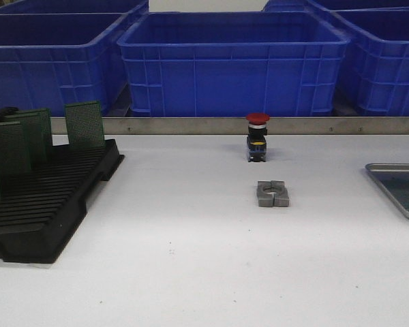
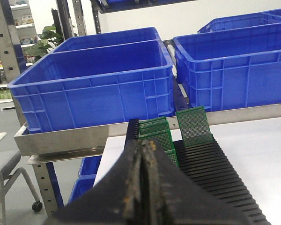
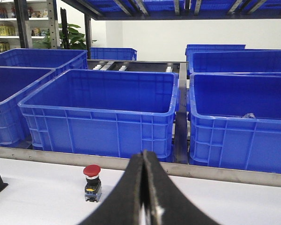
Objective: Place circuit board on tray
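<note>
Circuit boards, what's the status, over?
Both grippers shut, empty: left, right. Circuit boards upright in black rack. Tray far right. Nothing blocking.

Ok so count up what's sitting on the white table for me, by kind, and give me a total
Green circuit boards standing in the rack, as far as the front view shows: 5, e.g.
Black slotted rack: 1
Red-capped push button: 1
Grey metal block: 1
Silver tray, cut off at the right edge: 1
Total: 9

White wall (image 3: 154,33), metal shelving (image 2: 4,42), potted plant (image 2: 44,40)
</note>
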Robot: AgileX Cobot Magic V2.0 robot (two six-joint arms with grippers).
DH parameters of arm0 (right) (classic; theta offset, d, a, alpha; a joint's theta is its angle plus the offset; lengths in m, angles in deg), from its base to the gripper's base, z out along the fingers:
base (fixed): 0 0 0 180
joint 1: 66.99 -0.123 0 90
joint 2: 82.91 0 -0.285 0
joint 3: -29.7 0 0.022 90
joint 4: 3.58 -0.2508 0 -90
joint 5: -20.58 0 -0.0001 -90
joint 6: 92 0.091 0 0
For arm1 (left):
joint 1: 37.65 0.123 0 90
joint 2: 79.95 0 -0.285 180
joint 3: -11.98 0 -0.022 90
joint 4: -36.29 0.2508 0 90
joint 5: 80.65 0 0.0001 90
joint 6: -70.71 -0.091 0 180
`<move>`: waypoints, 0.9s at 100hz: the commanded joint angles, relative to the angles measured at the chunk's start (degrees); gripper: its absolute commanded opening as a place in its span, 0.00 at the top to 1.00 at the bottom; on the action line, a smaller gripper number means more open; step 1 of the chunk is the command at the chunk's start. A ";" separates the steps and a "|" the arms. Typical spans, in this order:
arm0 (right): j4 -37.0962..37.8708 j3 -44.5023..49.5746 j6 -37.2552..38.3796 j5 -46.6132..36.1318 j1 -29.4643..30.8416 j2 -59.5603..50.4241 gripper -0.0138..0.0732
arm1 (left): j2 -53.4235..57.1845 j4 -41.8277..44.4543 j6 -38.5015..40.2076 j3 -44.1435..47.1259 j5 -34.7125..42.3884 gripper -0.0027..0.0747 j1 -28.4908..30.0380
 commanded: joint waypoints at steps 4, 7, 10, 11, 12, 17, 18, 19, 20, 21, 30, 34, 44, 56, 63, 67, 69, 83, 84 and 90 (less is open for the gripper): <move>-0.72 -1.60 -0.62 -2.22 -0.07 0.44 0.92 | 2.03 -0.05 0.48 -0.08 4.20 0.99 0.12; -0.72 -1.60 -0.62 -2.22 -0.07 0.44 0.92 | 2.03 -0.05 0.48 -0.08 4.20 0.99 0.12; -0.72 -1.60 -0.62 -2.22 -0.07 0.44 0.92 | 2.03 -0.05 0.48 -0.08 4.20 0.99 0.12; -0.72 -1.60 -0.62 -2.22 -0.07 0.44 0.92 | 2.03 -0.05 0.48 -0.08 4.20 0.99 0.12; -0.72 -1.60 -0.62 -2.22 -0.07 0.44 0.92 | 2.03 -0.05 0.48 -0.08 4.20 0.99 0.12; -0.72 -1.60 -0.62 -2.22 -0.07 0.44 0.92 | 2.03 -0.05 0.48 -0.08 4.20 0.99 0.12; -0.72 -1.60 -0.62 -2.22 -0.07 0.44 0.92 | 2.03 -0.05 0.48 -0.08 4.20 0.99 0.12; -0.72 -1.60 -0.62 -2.22 -0.07 0.44 0.92 | 2.03 -0.05 0.48 -0.08 4.20 0.99 0.12; -0.72 -1.60 -0.62 -2.22 -0.07 0.44 0.92 | 2.03 -0.05 0.48 -0.08 4.20 0.99 0.12; -0.72 -1.60 -0.62 -2.22 -0.07 0.44 0.92 | 2.03 -0.05 0.48 -0.08 4.20 0.99 0.12; -0.72 -1.60 -0.62 -2.22 -0.07 0.44 0.92 | 2.03 -0.05 0.48 -0.08 4.20 0.99 0.12; -0.72 -1.60 -0.62 -2.22 -0.07 0.44 0.92 | 2.03 -0.05 0.48 -0.08 4.20 0.99 0.12; -0.72 -1.60 -0.62 -2.22 -0.07 0.44 0.92 | 2.03 -0.05 0.48 -0.08 4.20 0.99 0.12; -0.72 -1.60 -0.62 -2.52 -0.07 0.44 0.92 | 2.03 -0.05 0.48 -0.08 4.20 0.99 0.12; -0.64 -1.60 -0.62 -2.57 -0.07 0.44 0.92 | 2.03 -0.05 0.48 -0.08 4.20 0.99 0.12; -0.18 -1.60 -0.62 -2.57 -0.07 0.44 0.92 | 2.03 -0.05 0.48 -0.08 4.20 0.99 0.12; 0.26 -1.60 -0.52 -2.57 -0.07 0.44 0.92 | 2.03 -0.05 0.48 -0.08 4.20 0.99 0.12; 9.73 -1.60 7.82 -2.21 -0.07 0.44 0.92 | 2.03 -0.05 0.48 -0.08 4.20 0.99 0.12; 10.47 -1.60 8.56 -2.21 -0.07 0.44 0.92 | 2.03 -0.05 0.48 -0.08 4.20 0.99 0.12; 18.02 -1.60 17.05 -2.21 -0.07 0.44 0.92 | 2.03 -0.05 0.48 -0.08 4.20 0.99 0.12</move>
